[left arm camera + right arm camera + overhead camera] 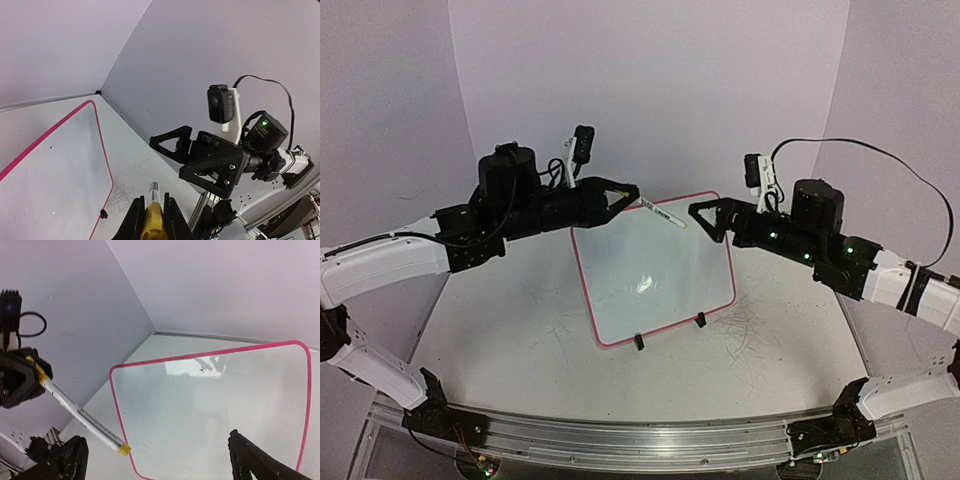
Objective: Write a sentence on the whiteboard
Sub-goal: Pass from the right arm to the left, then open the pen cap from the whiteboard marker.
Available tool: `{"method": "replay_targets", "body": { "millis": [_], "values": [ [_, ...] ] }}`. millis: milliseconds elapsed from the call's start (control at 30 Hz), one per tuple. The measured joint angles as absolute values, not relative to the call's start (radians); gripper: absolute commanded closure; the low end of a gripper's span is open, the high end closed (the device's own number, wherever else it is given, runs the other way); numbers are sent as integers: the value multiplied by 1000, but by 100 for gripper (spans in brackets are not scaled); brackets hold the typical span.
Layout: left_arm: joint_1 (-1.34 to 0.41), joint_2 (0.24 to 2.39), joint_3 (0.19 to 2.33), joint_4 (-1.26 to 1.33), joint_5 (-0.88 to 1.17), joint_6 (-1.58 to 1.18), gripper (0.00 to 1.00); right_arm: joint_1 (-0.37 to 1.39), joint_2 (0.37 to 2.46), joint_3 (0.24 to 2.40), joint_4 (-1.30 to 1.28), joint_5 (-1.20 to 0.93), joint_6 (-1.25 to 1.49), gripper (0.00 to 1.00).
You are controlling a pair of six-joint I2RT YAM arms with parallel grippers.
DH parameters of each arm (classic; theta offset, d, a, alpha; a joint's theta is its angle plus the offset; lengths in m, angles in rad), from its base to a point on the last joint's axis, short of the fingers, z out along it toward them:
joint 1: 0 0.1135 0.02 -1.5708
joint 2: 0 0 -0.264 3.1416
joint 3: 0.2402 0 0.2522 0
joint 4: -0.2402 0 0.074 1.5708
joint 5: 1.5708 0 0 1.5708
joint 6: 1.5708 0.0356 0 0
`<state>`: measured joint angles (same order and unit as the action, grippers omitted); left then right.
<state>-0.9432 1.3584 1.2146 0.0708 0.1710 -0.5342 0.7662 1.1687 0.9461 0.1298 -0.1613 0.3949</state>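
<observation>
The whiteboard is blank; the surface is glossy, with a glare patch near its middle. In the left wrist view the board is cut off at the left and bottom edges, and only one black clip foot [103, 214] is seen. In the right wrist view the board's lower edge is cut off. Only the tips of that arm's own fingers [65, 460] are caught, at the two bottom corners. The marker [662, 213] is foreshortened in the left wrist view, and its lower end is cut off by the frame.

The whiteboard is propped up on the bench [520, 340] between the two arms, clip feet at its lower edge.

Both arms are raised and reached inward from the sides, forearms roughly level, tips facing each other over the board's upper edge.

The left end effector [632, 193] is closed on the marker's yellow rear end. The barrel is angled down toward the board. The yellow tip [124, 449] is seen just at the board's pink frame; it is not touching the board.

The right end effector [703, 222] is spread wide open, nothing is held, and it is just beside the marker tip.
</observation>
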Motion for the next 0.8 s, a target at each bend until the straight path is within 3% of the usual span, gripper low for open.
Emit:
{"method": "replay_targets", "body": {
  "millis": [333, 667, 800],
  "values": [
    [-943, 1348, 1143, 275, 197, -629, 100, 705, 1229, 936, 418, -505, 708, 7],
    [-943, 1377, 1089, 540, 239, -733, 100, 756, 1330, 847, 837, -532, 923, 36],
    [-943, 1396, 1086, 577, 254, -753, 100, 761, 1360, 847, 956, -522, 978, 40]
  ]
}}
